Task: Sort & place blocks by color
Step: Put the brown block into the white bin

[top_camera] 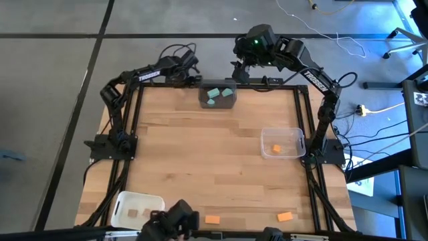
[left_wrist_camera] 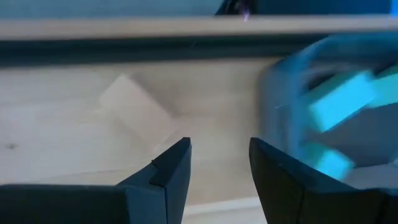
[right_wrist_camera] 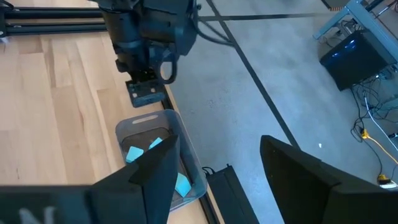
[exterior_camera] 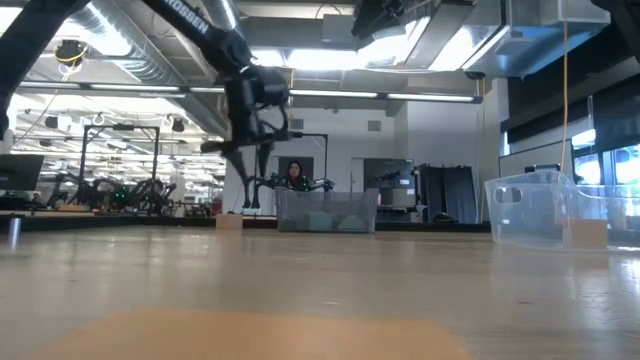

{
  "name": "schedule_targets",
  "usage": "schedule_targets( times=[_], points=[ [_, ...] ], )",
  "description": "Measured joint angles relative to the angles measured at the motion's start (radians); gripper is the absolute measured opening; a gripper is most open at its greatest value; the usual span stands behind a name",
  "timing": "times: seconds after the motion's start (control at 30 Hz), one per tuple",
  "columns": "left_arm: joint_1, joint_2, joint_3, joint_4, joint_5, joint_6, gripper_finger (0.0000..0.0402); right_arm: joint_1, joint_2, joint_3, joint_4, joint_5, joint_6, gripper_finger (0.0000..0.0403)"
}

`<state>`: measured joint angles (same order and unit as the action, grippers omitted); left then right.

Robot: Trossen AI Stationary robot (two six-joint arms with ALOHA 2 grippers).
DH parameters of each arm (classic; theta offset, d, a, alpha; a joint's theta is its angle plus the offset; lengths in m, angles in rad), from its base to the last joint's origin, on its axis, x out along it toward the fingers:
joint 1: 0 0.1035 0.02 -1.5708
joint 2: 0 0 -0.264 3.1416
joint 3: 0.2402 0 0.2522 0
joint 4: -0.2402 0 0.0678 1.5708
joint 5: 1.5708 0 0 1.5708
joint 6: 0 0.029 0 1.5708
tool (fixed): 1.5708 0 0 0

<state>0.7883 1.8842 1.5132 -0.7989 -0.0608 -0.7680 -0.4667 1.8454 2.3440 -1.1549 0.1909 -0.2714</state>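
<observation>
We count teal blocks (top_camera: 218, 93) binned, 2 orange blocks (top_camera: 212, 219) loose on the worktop (top_camera: 200, 154); left claw (left_wrist_camera: 217, 168) and right claw (right_wrist_camera: 214, 165) gape, empty.

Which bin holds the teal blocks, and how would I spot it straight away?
Start at the table's far edge, the side where both arms reach in the high view. The dark grey bin sits at the middle of that edge, with the teal blocks inside. The clear bin holds an orange block, and the white bin holds tan ones.
</observation>
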Motion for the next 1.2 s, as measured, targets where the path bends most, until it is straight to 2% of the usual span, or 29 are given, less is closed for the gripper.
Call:
schedule_targets(
  times=[0.13, 0.4, 0.63, 0.97, 1.2],
  points=[
    [-0.013, 0.036, 0.039, 0.002, -0.057, -0.076, 0.0154, 0.000, 0.000, 0.000, 0.000, 0.000, -0.001, 0.0225],
    [-0.020, 0.157, 0.040, 0.006, -0.073, -0.217, 0.0154, 0.000, 0.000, 0.000, -0.010, 0.000, -0.005, 0.0225],
    [-0.019, 0.170, 0.040, 0.008, -0.161, -0.214, 0.0154, 0.000, 0.000, 0.000, -0.043, 0.000, -0.007, 0.0225],
    [-0.015, 0.170, 0.040, -0.166, -0.167, -0.167, 0.0154, 0.000, 0.000, 0.000, -0.045, 0.000, -0.007, 0.0225],
    [-0.016, 0.170, 0.040, -0.118, -0.184, -0.195, 0.0154, 0.000, 0.000, 0.000, -0.045, 0.000, -0.006, 0.0225]
  ],
)
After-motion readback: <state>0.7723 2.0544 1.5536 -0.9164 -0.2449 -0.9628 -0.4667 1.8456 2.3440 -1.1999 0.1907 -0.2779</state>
